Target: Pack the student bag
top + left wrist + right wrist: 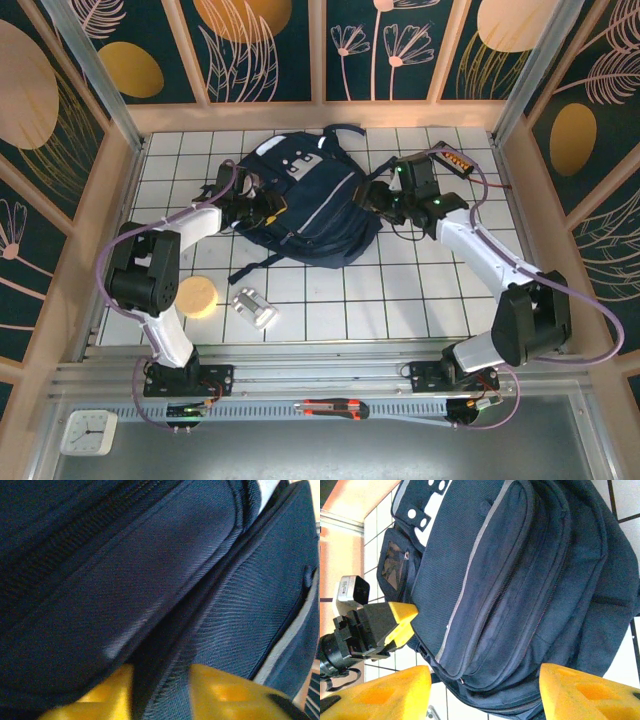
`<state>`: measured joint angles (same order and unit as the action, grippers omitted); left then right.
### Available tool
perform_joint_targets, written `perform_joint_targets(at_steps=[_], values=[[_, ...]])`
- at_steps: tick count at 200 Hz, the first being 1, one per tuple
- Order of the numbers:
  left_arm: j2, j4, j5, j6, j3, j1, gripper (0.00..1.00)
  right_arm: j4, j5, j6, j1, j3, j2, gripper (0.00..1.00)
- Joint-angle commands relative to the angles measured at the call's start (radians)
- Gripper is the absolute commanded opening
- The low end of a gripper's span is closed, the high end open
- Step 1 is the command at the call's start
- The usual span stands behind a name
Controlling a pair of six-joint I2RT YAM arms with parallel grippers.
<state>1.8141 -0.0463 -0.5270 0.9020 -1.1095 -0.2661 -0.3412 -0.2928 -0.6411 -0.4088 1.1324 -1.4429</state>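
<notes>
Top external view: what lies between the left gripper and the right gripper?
The student bag lies between them: the left gripper is at its left edge, the right gripper at its right edge. The top external view shows this.

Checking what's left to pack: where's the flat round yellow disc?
Top view: the flat round yellow disc lies on the white tiled table, near left, between the left arm and a silver metal object, clear of the dark navy fabric backpack.
</notes>
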Motion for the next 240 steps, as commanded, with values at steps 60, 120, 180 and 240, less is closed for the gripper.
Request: perform_joint_targets(at_steps=[60,120,180,240], values=[[-0.037,0.377,-0.092,0.348,0.048,-0.004,0.03,-0.098,0.174,0.09,-0.091,0.187,-0.05,0.6],[-0.069,0.614,0.04,0.647,0.1,-0.046,0.02,-0.282,0.365,0.097,-0.256,0.364,-0.171,0.59],[-0.079,0.635,0.045,0.677,0.099,-0.064,0.02,-0.188,0.314,0.098,-0.312,0.287,-0.193,0.6],[-0.094,0.626,0.032,0.683,0.097,-0.067,0.02,-0.098,0.243,0.042,-0.312,0.203,-0.213,0.63]])
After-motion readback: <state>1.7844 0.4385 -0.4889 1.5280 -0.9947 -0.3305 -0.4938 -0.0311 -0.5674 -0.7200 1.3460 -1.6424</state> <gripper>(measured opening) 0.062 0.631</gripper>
